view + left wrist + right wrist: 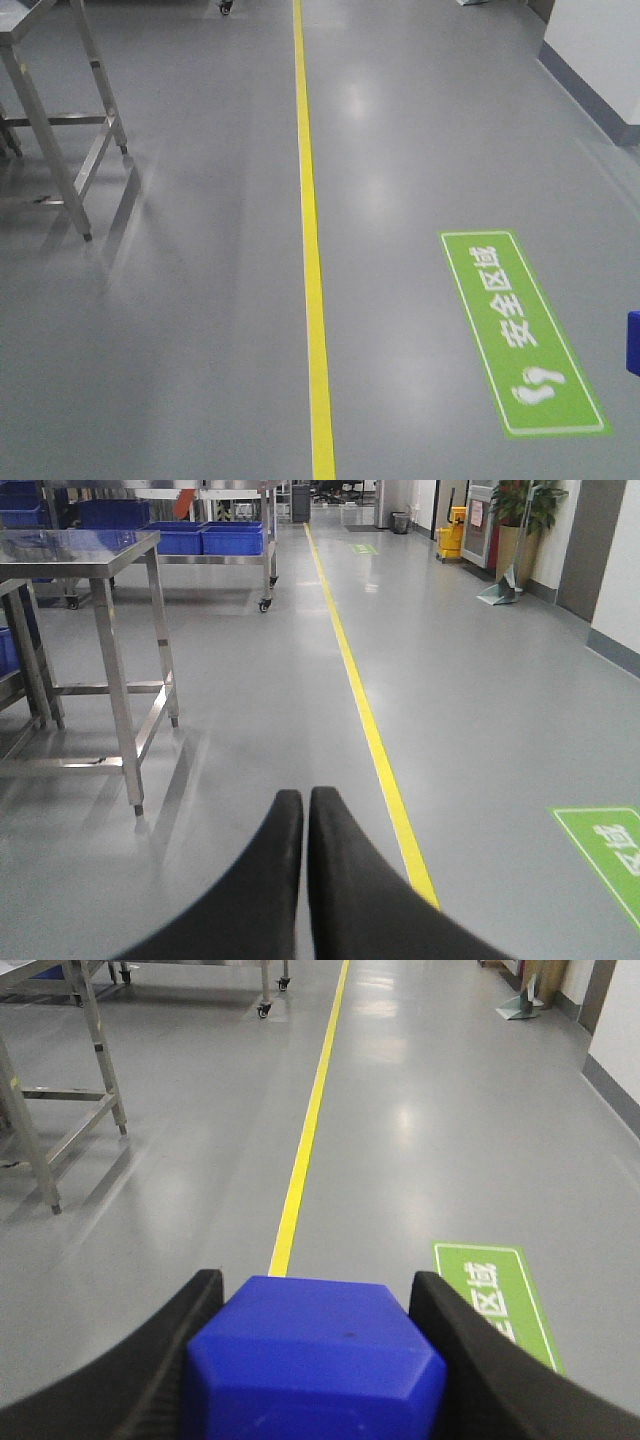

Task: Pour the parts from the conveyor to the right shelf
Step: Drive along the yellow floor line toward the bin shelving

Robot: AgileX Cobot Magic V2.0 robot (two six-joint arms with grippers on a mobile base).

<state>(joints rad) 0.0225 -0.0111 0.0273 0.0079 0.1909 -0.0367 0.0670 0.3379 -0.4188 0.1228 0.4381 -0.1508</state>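
My right gripper [315, 1290] is shut on a blue plastic bin [315, 1360], which fills the gap between both black fingers and is held above the grey floor. A blue edge of the bin [633, 343] shows at the right border of the front view. My left gripper [305, 798] is shut and empty, its two black fingers pressed together, pointing down the aisle. The conveyor, the parts and the right shelf are out of view.
A yellow floor line [312, 240] runs down the aisle. A green floor sign [520, 335] lies to its right. A steel table [80, 555] stands at the left, a wheeled rack with blue bins [205, 535] behind it. A white wall [600, 50] is at the right.
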